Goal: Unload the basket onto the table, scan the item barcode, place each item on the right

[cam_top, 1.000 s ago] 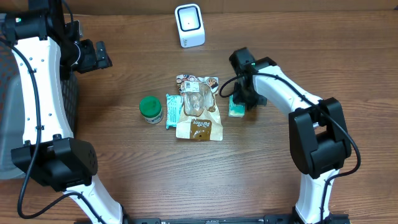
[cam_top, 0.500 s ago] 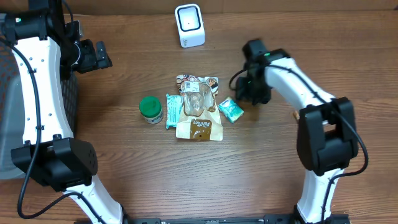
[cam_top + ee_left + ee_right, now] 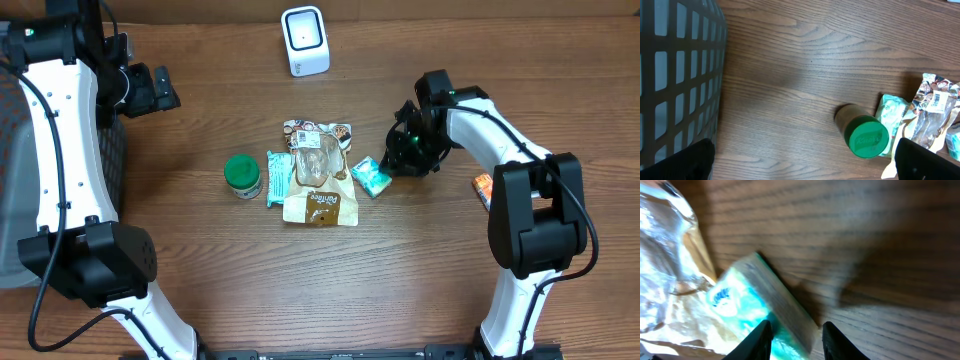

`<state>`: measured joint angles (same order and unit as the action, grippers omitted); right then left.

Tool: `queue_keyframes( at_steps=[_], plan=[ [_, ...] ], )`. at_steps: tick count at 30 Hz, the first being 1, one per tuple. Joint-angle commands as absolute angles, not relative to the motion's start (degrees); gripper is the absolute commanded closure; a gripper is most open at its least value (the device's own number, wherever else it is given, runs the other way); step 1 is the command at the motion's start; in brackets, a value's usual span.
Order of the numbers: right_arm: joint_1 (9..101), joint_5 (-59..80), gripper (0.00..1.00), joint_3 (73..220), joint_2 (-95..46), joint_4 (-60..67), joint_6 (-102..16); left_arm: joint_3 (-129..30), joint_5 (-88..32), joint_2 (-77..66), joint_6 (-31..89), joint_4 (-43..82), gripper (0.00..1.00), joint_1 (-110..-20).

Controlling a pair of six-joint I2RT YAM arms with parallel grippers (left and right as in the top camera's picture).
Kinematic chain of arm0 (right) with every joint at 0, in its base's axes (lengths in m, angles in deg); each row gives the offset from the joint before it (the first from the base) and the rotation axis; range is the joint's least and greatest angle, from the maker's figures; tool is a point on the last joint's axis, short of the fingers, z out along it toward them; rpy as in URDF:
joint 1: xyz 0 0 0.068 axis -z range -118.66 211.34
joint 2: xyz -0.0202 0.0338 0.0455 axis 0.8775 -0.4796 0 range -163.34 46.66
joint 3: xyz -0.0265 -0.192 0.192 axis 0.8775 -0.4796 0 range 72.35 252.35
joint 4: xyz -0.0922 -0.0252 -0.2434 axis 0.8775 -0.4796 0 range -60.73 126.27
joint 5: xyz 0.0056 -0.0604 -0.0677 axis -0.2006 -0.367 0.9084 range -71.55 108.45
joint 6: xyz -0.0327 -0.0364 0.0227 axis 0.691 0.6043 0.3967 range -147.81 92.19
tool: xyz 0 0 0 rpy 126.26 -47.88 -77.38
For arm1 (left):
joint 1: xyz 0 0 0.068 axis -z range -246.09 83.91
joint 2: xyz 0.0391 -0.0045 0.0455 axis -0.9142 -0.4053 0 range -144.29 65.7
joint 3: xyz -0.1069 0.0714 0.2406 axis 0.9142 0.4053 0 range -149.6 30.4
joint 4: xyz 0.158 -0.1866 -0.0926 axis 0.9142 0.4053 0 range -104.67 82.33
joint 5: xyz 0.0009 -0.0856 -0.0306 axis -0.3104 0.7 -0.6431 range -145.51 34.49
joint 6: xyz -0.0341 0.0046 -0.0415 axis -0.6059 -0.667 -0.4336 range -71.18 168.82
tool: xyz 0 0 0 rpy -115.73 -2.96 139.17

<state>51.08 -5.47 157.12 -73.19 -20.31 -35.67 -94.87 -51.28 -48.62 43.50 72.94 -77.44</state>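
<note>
Right of the pile (image 3: 318, 172) | right arm (image 3: 482, 128) bent low | hand (image 3: 796, 339) astride teal packet (image 3: 371, 177), grip unclear

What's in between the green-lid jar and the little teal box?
In the overhead view, a teal packet and a brown snack pouch lie between the green-lid jar and the little teal box.

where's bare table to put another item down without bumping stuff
Bare wood runs along the near edge, below the snack bag and jar. Also between the basket and the jar, and between the scanner and the bag. Crowded: the middle row, jar to small box, right claw beside it.
</note>
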Motion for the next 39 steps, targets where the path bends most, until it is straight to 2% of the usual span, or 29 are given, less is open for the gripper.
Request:
queue_keyframes(
  at_steps=[1,6,12,13,15,16,23,33,35,39],
  plan=[
    [51.2,-7.8,0.66,155.0,-72.3,-19.6,-33.2,-95.0,-51.5,-47.1,45.0,72.9,0.0,-77.7],
    [51.2,-7.8,0.71,152.6,-72.3,-18.5,-32.6,-95.0,-51.5,-47.1,45.0,72.9,0.01,-77.7],
    [51.2,-10.8,0.72,148.8,-72.3,-14.5,-32.7,-95.0,-51.5,-47.1,45.0,72.9,0.01,-77.7],
    [51.2,-11.3,0.76,148.3,-72.3,-13.8,-33.0,-95.0,-51.5,-47.1,45.0,72.9,0.0,-77.7],
    [51.2,-12.6,0.93,147.1,-72.3,-12.3,-34.0,-95.0,-51.5,-47.1,45.0,72.9,0.01,-77.7],
    [51.2,-13.5,0.96,147.0,-72.3,-12.2,-34.0,-95.0,-51.5,-47.1,45.0,72.9,0.01,-77.7],
    [52.1,-18.8,0.96,147.9,-70.7,-15.1,-33.8,-95.0,-51.5,-47.1,45.0,72.9,0.01,-77.7],
    [55.2,-24.3,0.96,148.7,-60.5,-17.9,-33.5,-95.0,-51.5,-47.1,45.0,72.9,0.01,-77.7],
    [55.6,-21.9,0.96,148.7,-60.2,-18.1,-33.6,-95.0,-51.5,-47.1,45.0,72.9,0.0,-77.7],
    [55.6,-8.8,0.96,148.4,-60.2,-18.9,-35.9,-95.0,-51.5,-47.1,45.0,72.9,0.01,-77.7]
  ],
)
